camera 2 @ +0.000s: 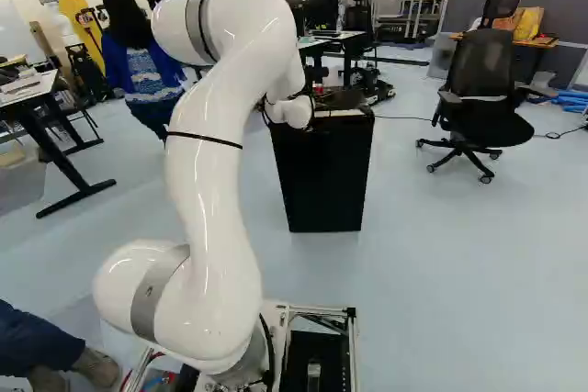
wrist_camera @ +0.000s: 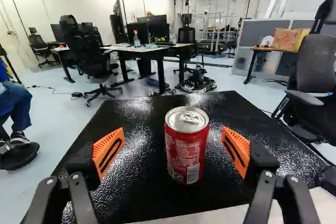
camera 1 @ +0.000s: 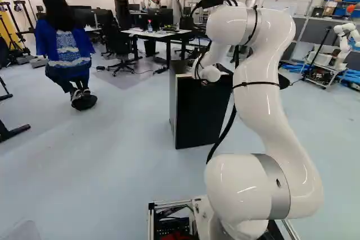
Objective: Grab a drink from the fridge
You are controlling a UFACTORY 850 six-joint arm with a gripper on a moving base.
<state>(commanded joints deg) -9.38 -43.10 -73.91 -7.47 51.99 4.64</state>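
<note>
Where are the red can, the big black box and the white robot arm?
Red can (wrist_camera: 187, 148): wrist view, on its printed side.
Black box (camera 2: 324, 181): right base view, on its near upright face.
White robot arm (camera 1: 261, 108): left base view, on its long middle stretch.

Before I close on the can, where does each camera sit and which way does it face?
Left base view: on the base, behind the arm's left, looking ahead and down at the black cabinet; arm right of middle.
Right base view: behind its right, also facing ahead; arm left of middle.
Wrist view: behind the gripper, looking along it at the red can; both fingers show.
Both base views share the cabinet.
</note>
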